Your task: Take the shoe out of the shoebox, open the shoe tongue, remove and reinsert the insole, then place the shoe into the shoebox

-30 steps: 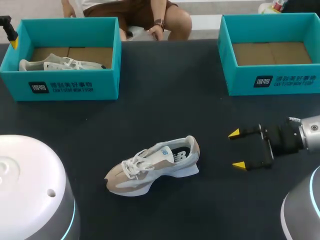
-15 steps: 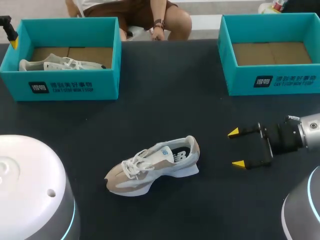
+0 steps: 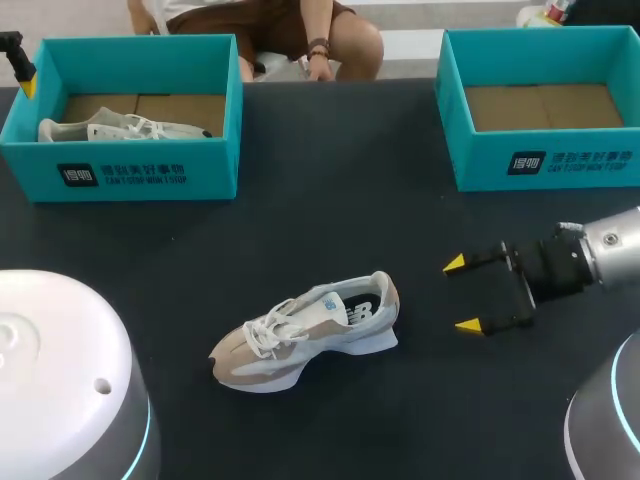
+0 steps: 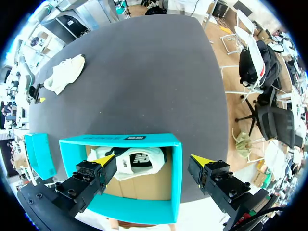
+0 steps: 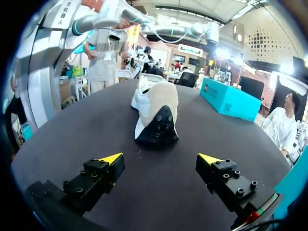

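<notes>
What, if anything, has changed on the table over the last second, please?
The right gripper has slid a little toward the heel of the shoe on the table, with its fingers open and not touching it. Nothing was grasped or released. The shoe, the left shoebox with the second shoe inside, and the right shoebox stayed put.

**Table** (image 3: 330, 150): dark, matte top on which everything stands. In the left wrist view its far edge curves round.

**Second shoe** (image 3: 120, 129): pale, white and grey, with white laces. It stands upright inside the left box (image 3: 140, 178), along the near wall and toward that box's left end. The left wrist view shows a white logo on its dark insole.

**Cardboard floor** (image 3: 180, 105): brown, with a seam down the middle, under the second shoe. The right box (image 3: 545, 162) has a like seamed brown floor.
</notes>
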Controlling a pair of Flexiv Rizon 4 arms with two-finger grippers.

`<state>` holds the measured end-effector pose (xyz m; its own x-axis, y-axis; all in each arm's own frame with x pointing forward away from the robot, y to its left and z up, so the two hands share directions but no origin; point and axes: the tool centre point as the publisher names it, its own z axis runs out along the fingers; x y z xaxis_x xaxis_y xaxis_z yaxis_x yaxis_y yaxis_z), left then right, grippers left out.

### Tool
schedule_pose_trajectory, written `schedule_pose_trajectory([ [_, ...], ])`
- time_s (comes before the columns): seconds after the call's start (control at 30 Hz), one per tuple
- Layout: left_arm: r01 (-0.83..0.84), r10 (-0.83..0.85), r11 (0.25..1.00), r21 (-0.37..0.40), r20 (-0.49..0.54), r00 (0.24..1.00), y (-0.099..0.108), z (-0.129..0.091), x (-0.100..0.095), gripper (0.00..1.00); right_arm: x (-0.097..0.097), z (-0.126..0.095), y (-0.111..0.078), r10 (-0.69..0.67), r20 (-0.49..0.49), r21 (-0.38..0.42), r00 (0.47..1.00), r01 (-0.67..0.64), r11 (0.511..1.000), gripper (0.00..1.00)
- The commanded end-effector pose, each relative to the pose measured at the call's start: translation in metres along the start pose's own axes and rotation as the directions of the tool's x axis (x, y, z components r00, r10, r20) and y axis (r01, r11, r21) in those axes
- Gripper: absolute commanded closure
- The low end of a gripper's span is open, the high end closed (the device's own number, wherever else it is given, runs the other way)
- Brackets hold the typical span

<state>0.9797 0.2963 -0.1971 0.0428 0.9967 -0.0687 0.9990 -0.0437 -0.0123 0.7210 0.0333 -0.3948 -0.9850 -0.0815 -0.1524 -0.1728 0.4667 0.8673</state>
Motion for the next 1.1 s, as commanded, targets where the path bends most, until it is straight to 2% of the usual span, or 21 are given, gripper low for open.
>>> schedule_pose_trajectory([
  [0.03, -0.001, 0.001, 1.0, -0.002, -0.003, 1.0, -0.002, 0.0, 0.0, 0.0, -0.022, 0.013, -0.001, 0.001, -0.084, 0.012, 0.996, 0.0, 1.0, 0.0],
  [0.53, -0.001, 0.001, 1.0, -0.002, -0.003, 1.0, -0.002, 0.0, 0.0, 0.0, -0.019, 0.043, 0.01, -0.004, -0.143, 0.009, 0.99, 0.005, 1.0, 0.0],
  [0.83, -0.001, 0.001, 1.0, -0.002, -0.003, 1.0, -0.002, 0.0, 0.0, 0.0, -0.014, 0.066, 0.028, -0.003, -0.134, -0.017, 0.991, 0.001, 1.0, 0.0],
  [1.1, -0.001, 0.001, 1.0, -0.002, -0.003, 1.0, -0.002, 0.0, 0.0, 0.0, -0.007, 0.084, 0.04, -0.008, -0.164, -0.044, 0.986, 0.001, 0.999, 0.0],
])
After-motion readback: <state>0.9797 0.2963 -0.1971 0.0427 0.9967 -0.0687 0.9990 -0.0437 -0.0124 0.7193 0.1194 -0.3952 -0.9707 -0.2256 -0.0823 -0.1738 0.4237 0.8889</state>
